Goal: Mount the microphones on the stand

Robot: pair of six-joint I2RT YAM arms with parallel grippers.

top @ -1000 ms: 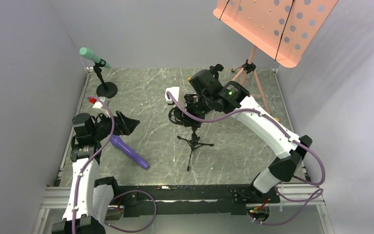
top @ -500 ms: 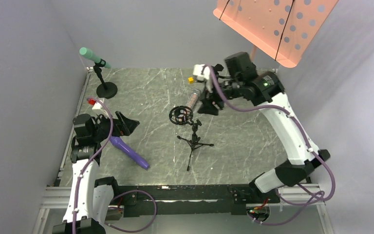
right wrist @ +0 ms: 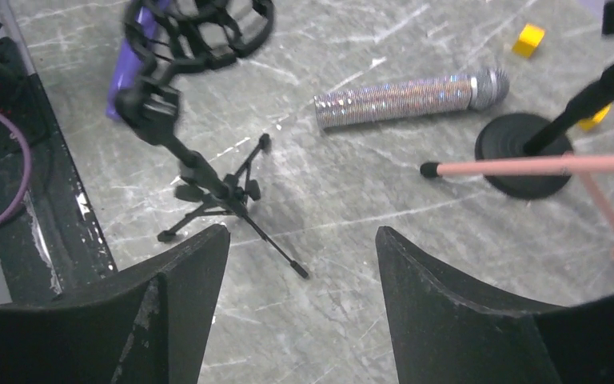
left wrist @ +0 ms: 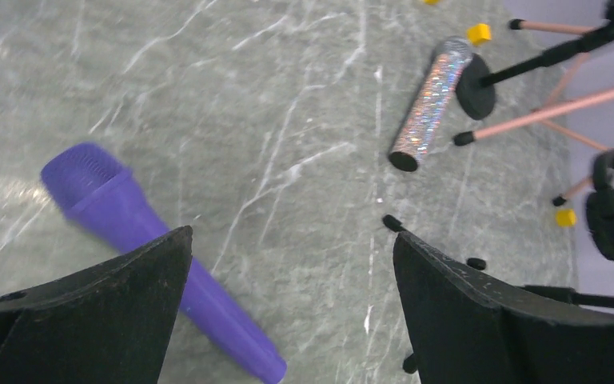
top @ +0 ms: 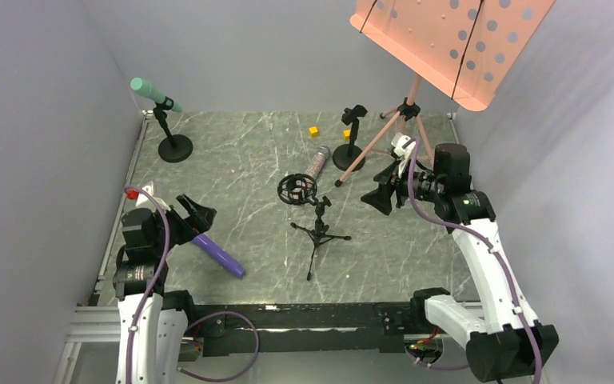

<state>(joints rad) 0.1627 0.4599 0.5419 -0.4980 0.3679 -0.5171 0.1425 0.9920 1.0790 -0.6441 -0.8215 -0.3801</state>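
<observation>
The teal microphone (top: pixel 150 90) sits on its stand (top: pixel 175 148); two lie loose. The purple microphone (left wrist: pixel 120 210) lies under the left gripper's (left wrist: pixel 292 236) wide-open, empty jaws. The glittery microphone (right wrist: pixel 404 98) lies beyond the right gripper's (right wrist: pixel 304 232) open, empty jaws.

I look down on a dark grey-green, marble-veined tabletop (top: pixel 240 152) boxed in by plain pale grey walls (top: pixel 40 176) at left, back and right. A salmon-pink perforated music stand (top: pixel 456 40) on a tripod occupies the far right corner. A silver aluminium rail (top: pixel 92 322) edges the near side; the light is soft and even.
</observation>
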